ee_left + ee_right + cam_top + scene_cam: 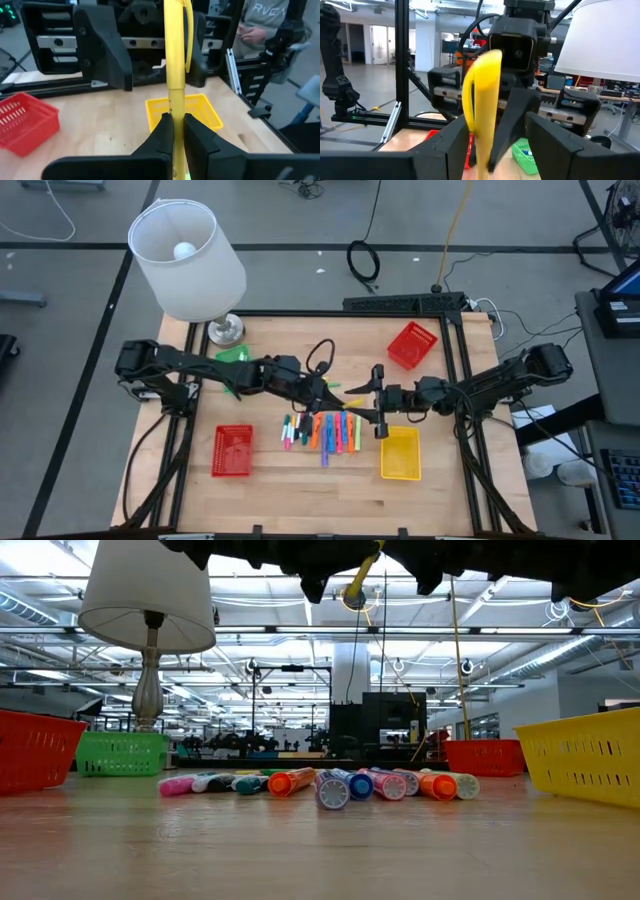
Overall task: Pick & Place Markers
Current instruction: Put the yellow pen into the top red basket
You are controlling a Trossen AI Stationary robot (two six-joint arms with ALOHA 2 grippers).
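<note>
Several coloured markers (322,430) lie side by side on the wooden table, also shown in the low view (330,783). Above them, at the table's middle, my left gripper (335,392) is shut on a yellow marker (356,388). My right gripper (377,400) faces it from the right and is open. Its two fingers stand wide apart on either side of the marker's free end (481,100). The low view shows the yellow marker (358,580) high above the table, tilted. My left gripper (178,120) pinches the yellow marker's barrel (175,100) between its two fingers. The marker runs along the fingers and sticks out past their tips toward my right gripper. It is lifted clear of the table.
A yellow basket (400,453) sits near the right gripper. One red basket (232,450) is at the near left and another (412,345) at the far right. A green basket (232,355) and a white-shaded lamp (190,260) stand far left. A person (260,25) is beyond the table.
</note>
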